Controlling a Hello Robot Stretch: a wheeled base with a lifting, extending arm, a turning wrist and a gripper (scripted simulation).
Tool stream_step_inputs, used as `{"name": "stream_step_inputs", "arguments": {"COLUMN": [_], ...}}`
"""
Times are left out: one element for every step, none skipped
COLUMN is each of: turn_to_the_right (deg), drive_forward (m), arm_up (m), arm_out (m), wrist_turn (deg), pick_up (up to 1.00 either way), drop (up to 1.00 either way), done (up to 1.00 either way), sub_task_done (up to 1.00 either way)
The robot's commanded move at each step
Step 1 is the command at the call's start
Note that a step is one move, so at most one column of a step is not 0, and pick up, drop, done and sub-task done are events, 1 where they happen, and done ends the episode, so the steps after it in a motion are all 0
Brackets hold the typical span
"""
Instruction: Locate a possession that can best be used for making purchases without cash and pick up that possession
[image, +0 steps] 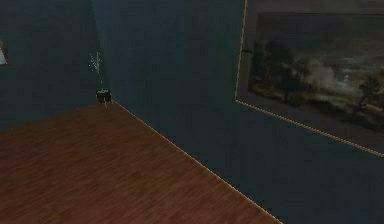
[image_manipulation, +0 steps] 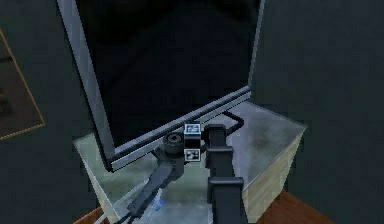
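Possibly the card is the small bluish fleck (image_manipulation: 163, 199) on the tabletop (image_manipulation: 270, 130) beside the hand (image_manipulation: 140, 204); I cannot tell. Nor can I tell the hand's grip, or whether it holds anything. A TV (image_manipulation: 160, 70) stands behind. Seemingly the reach is under way; next comes confirming the fleck, then lowering onto it.

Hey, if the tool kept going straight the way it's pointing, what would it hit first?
The tool points toward the arm side view's lower left, along the pale stand under the big dark screen. Likely the stand's top comes first; depth is unclear.
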Motion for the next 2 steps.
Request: {"name": "stream_step_inputs", "arguments": {"turn_to_the_right": [0.0,0.0], "drive_forward": [0.0,0.0], "arm_up": [0.0,0.0], "arm_out": [0.0,0.0], "wrist_turn": [45.0,45.0], "pick_up": [0.0,0.0], "drop": [0.0,0.0], "done": [0.0,0.0], "sub_task_done": [0.0,0.0]}}
